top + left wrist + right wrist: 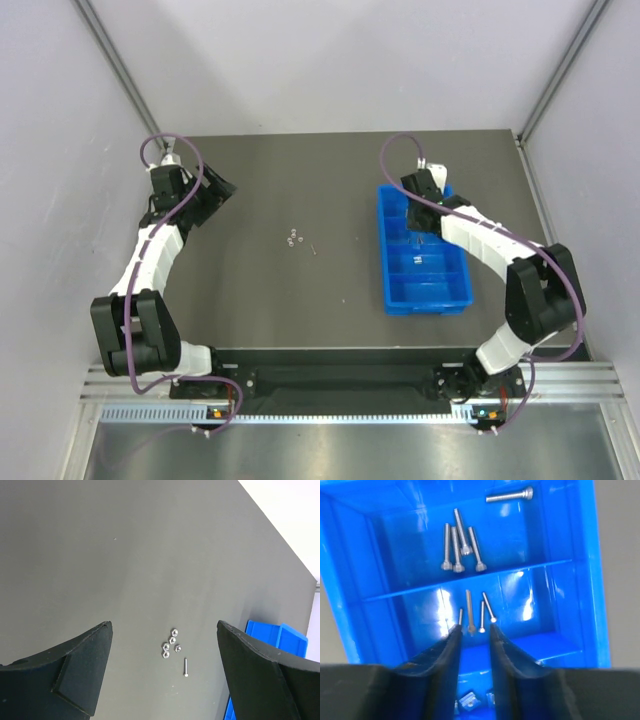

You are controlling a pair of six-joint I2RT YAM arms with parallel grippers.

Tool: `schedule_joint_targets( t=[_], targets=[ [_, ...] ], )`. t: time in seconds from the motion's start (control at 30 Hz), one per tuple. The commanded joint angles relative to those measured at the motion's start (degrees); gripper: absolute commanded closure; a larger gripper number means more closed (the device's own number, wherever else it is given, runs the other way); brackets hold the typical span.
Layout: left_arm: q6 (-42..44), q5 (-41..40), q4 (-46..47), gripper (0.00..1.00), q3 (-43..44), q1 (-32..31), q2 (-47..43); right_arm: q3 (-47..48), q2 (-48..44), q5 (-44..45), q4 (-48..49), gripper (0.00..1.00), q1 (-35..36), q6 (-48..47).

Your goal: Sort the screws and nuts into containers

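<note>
While right tool point(472, 630) hovers above, two tray point(592, 580) compartments point(530, 535) hold screws point(461, 550).

- The tray point(428, 292) is set on the right half of the table point(250, 300), its length running front to back.
- The nuts point(293, 238) are clustered near the table's middle, well left of the tray.
- One loose screw point(313, 248) is laid just right of the nuts, between them and the tray.
- More screws point(462, 547) are contained in two neighbouring compartments point(520, 535) of the tray.
- The right gripper point(474, 628) is positioned over the tray, and the left gripper point(164, 625) over the table's left rear.
</note>
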Motion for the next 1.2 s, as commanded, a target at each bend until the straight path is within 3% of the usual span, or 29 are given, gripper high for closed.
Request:
schedule_joint_targets(
  t=[0.0,0.13,0.23,0.4,0.53,0.73,1.17],
  targets=[
    [-0.1,1.1,2.4,0.11,0.1,0.3,-1.1,3.7,0.6,-0.2,-0.8,0.68,0.0,-0.2],
    [0.1,1.2,2.4,0.11,0.1,0.4,-1.2,4.9,-3.3,-0.5,-1.3,0.38,2.8,-1.7],
    [0.0,1.4,2.4,0.11,0.3,0.3,-1.3,6.2,-5.5,-0.8,0.2,0.29,8.2,-3.6],
    [0.2,1.4,2.4,0.11,0.3,0.5,-1.7,8.9,-2.4,-3.7,4.3,0.28,18.8,-3.9],
    [0.4,0.8,2.2,0.11,0.1,0.4,-1.9,12.8,8.1,-4.7,7.1,0.32,25.5,-4.5],
    [0.5,1.2,2.2,0.11,0.4,0.4,-2.0,18.9,19.4,-5.8,7.2,0.38,26.7,-6.8],
    [0.2,1.9,2.4,0.11,0.2,1.0,-1.8,23.2,26.5,-9.0,7.3,0.43,26.8,-7.9]
  ],
)
